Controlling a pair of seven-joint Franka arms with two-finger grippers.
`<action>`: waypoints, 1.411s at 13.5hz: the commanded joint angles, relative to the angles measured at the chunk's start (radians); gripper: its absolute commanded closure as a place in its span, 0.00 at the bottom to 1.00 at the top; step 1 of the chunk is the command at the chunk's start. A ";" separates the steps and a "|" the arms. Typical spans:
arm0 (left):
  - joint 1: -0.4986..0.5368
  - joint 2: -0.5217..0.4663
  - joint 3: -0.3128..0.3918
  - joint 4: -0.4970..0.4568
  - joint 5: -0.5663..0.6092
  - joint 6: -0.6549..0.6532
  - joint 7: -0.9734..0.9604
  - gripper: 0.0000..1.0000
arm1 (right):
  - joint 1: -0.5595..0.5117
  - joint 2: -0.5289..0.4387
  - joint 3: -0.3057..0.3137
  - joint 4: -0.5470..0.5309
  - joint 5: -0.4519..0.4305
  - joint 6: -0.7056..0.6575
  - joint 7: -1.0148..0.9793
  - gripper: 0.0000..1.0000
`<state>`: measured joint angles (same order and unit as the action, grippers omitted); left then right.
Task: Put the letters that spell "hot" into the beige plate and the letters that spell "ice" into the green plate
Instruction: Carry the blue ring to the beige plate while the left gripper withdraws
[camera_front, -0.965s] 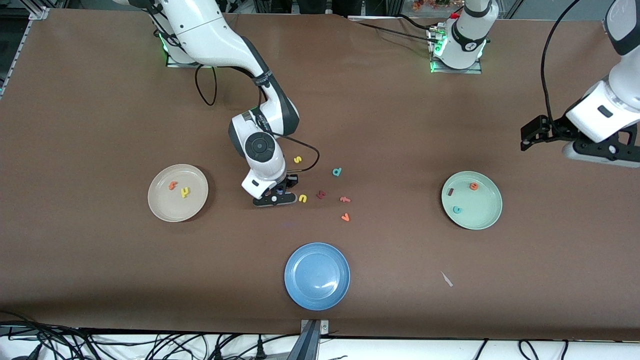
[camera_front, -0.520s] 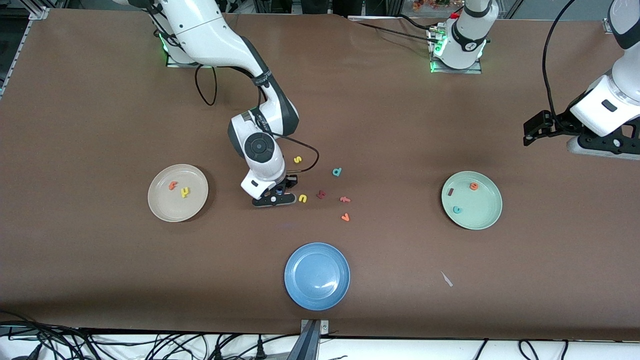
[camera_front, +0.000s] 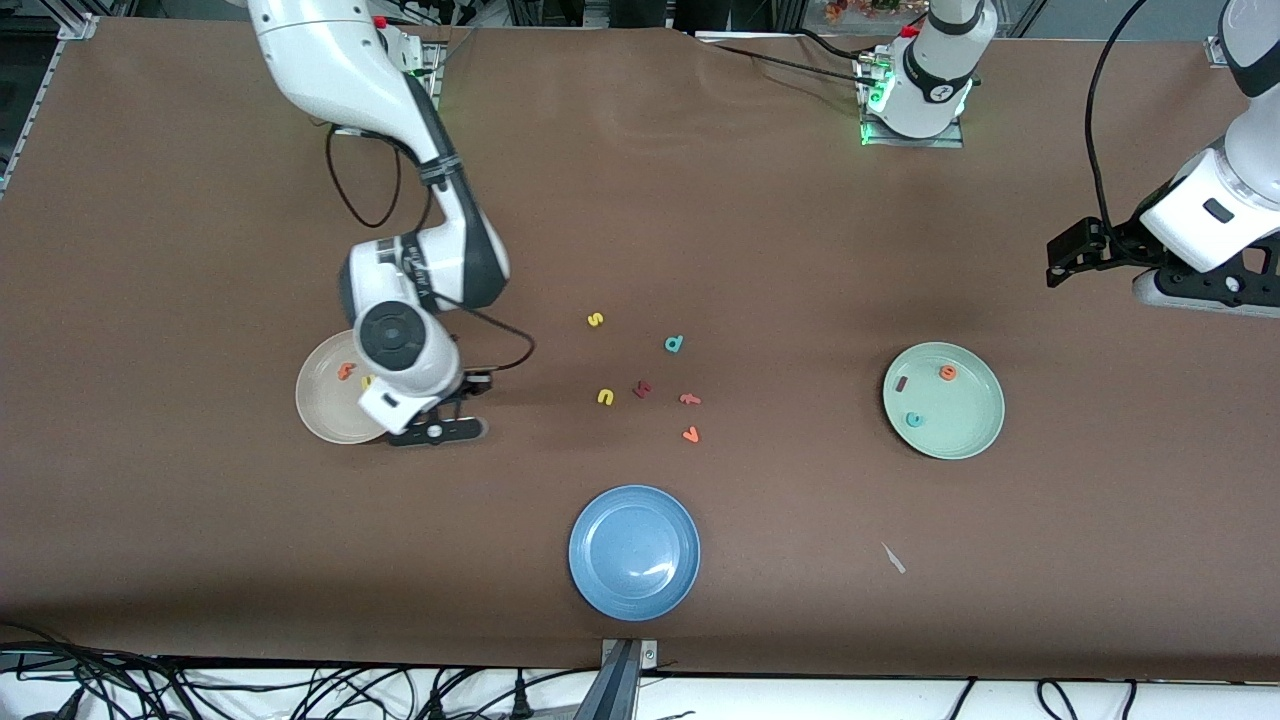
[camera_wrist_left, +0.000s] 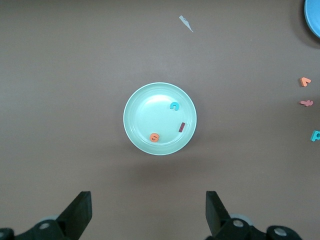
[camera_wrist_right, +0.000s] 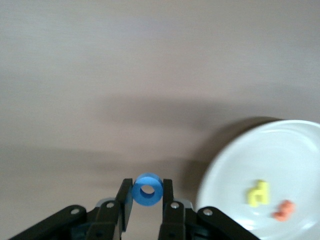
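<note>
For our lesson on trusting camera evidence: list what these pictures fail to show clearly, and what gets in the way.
- Front view: the blue "o" is not visible; the right gripper, its wrist over the beige plate, hides it. Only the right wrist view shows the blue "o" pinched.
- Front view: the yellow "h" is partly covered by that wrist.
- Left wrist view: the left gripper is cut off by the edge.

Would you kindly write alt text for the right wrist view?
The right end effector is shut on a blue "o" above the brown table. Beside it, the beige plate holds a yellow "h" and an orange "t".
</note>
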<state>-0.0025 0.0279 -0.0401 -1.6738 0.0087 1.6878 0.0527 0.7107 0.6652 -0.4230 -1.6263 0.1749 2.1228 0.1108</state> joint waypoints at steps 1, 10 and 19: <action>-0.001 0.018 0.009 0.031 -0.027 -0.023 -0.002 0.00 | 0.010 -0.103 -0.068 -0.208 0.000 0.127 -0.132 1.00; -0.016 0.023 -0.004 0.052 -0.027 -0.106 0.009 0.00 | 0.012 -0.147 -0.122 -0.313 0.081 0.137 -0.155 0.00; -0.014 0.024 -0.009 0.109 -0.015 -0.168 0.012 0.00 | 0.010 -0.147 -0.123 -0.219 0.141 0.060 -0.160 0.00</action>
<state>-0.0186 0.0410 -0.0554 -1.5954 0.0086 1.5438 0.0531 0.7215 0.5346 -0.5451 -1.8486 0.2693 2.2060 -0.0506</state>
